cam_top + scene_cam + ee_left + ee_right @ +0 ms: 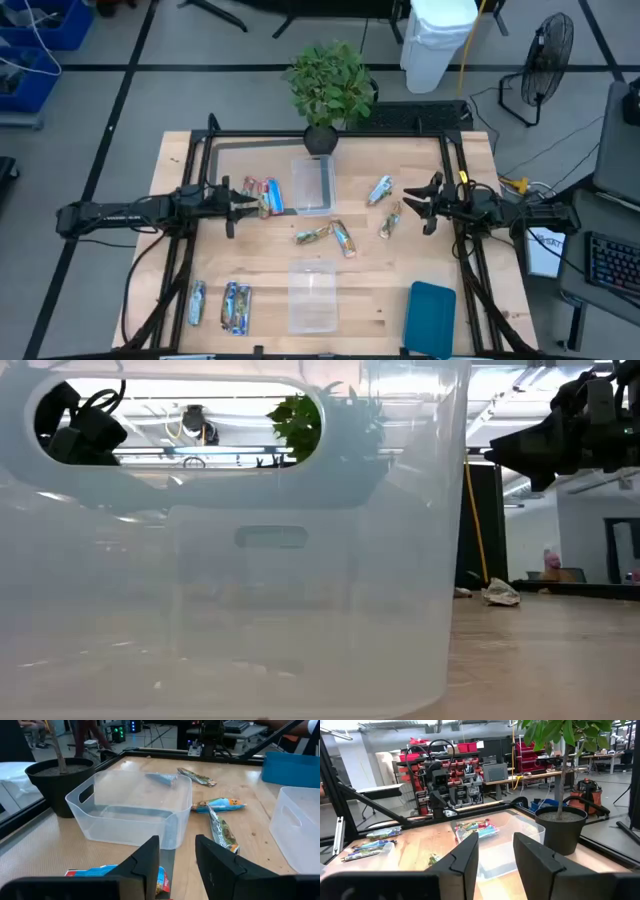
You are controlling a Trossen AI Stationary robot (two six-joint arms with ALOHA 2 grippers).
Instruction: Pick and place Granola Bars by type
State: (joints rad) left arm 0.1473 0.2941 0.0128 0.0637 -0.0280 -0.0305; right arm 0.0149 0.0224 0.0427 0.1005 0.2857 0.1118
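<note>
Granola bars lie scattered on the wooden table. Three red and blue ones (264,196) lie left of the far clear tub (312,183). A blue-white one (380,189) and a green-gold one (389,221) lie right of it, and two more (312,236) (343,238) in the middle. Others (197,301) (236,306) lie near left. My left gripper (248,197) (177,855) hovers open just over the red-blue bars (161,879). My right gripper (410,202) (496,852) hangs open by the blue-white and green-gold bars, with nothing between its fingers.
A second clear tub (312,295) stands near the front edge and fills the low view (230,560). A teal tray (432,318) lies at the near right. A potted plant (325,90) stands at the far edge behind the far tub. A black frame (330,134) borders the table.
</note>
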